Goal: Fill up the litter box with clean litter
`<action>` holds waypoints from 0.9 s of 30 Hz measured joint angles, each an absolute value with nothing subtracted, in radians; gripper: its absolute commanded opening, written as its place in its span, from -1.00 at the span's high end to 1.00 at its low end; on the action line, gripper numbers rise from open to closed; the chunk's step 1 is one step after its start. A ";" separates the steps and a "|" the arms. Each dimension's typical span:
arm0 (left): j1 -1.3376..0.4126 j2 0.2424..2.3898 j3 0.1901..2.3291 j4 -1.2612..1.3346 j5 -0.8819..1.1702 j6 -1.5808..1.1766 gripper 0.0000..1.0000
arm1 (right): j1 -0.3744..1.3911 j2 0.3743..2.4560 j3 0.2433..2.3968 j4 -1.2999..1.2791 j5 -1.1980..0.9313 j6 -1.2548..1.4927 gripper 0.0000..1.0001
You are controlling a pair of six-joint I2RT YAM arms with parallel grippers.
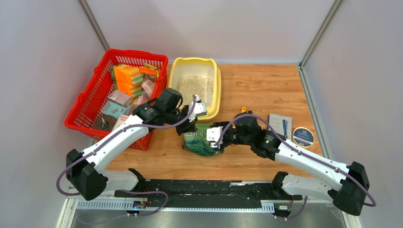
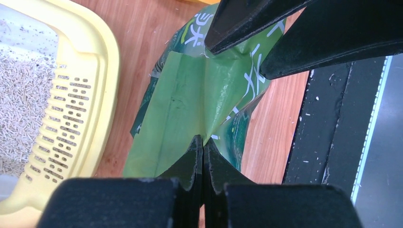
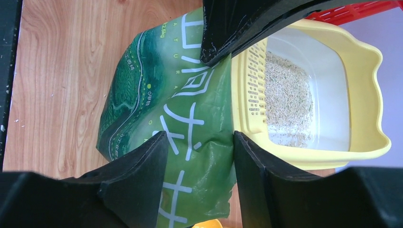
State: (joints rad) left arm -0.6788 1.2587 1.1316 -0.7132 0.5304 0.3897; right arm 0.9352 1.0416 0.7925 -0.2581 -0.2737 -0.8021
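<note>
Yellow litter box (image 1: 216,90) runs lengthwise away from the arms, slotted lip nearest. Left gripper (image 2: 203,142) pinches the green pouch (image 1: 199,140); right gripper (image 3: 199,142) straddles it, jaws half-spread.

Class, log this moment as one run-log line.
left gripper: shut on pouch | right gripper: open astride pouch | litter box: some litter

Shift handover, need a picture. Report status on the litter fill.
Left claw shut on green pouch top edge. Right claw open, straddling pouch. Litter box part filled with litter. Nothing between pouch and box.
</note>
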 measured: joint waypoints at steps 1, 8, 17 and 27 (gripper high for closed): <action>-0.678 1.259 1.131 -0.713 0.533 0.387 1.00 | 0.935 1.042 0.793 -0.262 -0.275 -0.802 -0.04; -0.671 1.259 1.124 -0.706 0.549 0.382 1.00 | 0.936 1.045 0.799 -0.281 -0.258 -0.800 0.05; -0.667 1.251 1.102 -0.685 0.560 0.382 1.00 | 0.940 1.045 0.811 -0.302 -0.233 -0.772 0.39; -0.659 1.243 1.089 -0.668 0.566 0.379 1.00 | 0.914 1.054 0.828 -0.333 -0.245 -0.713 0.55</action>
State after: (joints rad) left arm -0.6586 1.2430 1.0889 -0.6682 0.5663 0.3794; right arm 0.9138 1.0538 0.8284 -0.3328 -0.2447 -0.7132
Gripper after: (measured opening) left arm 0.008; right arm 0.260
